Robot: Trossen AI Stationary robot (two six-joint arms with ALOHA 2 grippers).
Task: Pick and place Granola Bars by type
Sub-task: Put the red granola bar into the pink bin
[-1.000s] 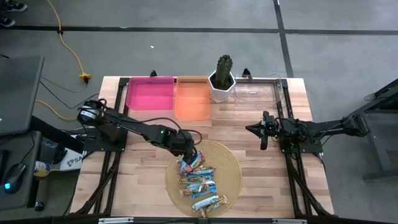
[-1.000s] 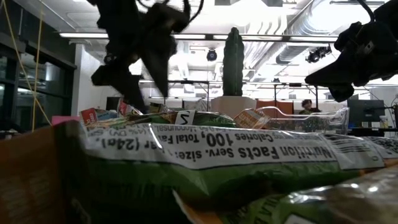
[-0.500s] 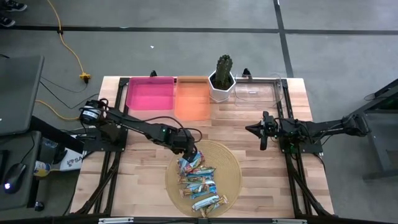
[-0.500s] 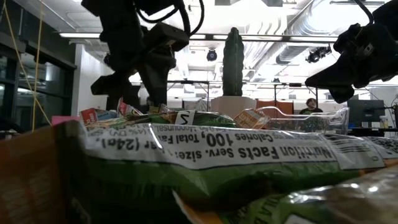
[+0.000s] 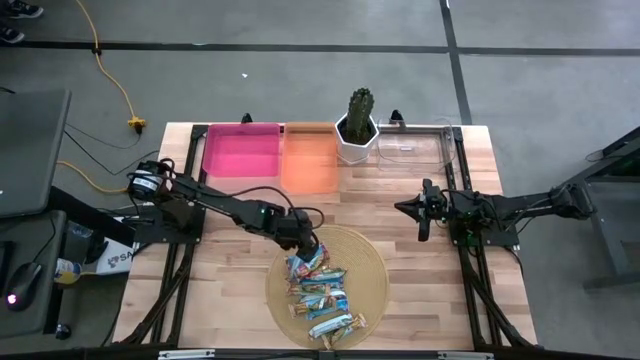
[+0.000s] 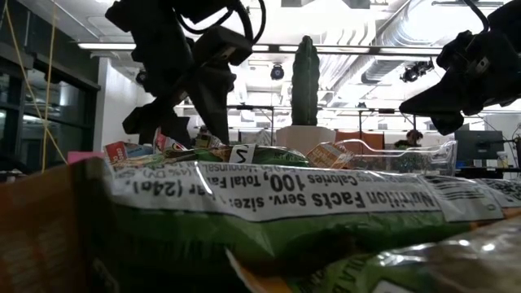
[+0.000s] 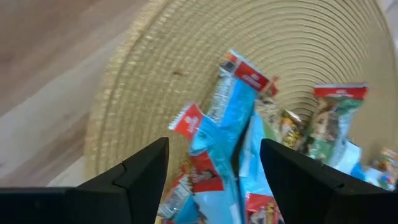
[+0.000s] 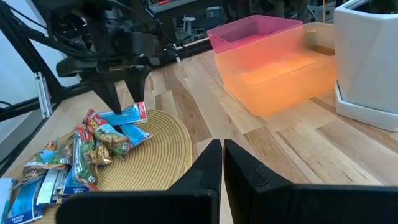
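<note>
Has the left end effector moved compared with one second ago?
Yes. The left end effector has moved down slightly, over the far end of the granola bars.

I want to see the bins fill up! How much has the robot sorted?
Nothing yet: the pink bin and orange bin look empty. The open left pincer hovers over the blue bars. All the granola bars on the woven mat remain.

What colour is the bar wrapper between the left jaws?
Blue with red ends, clearest in the left wrist view.
</note>
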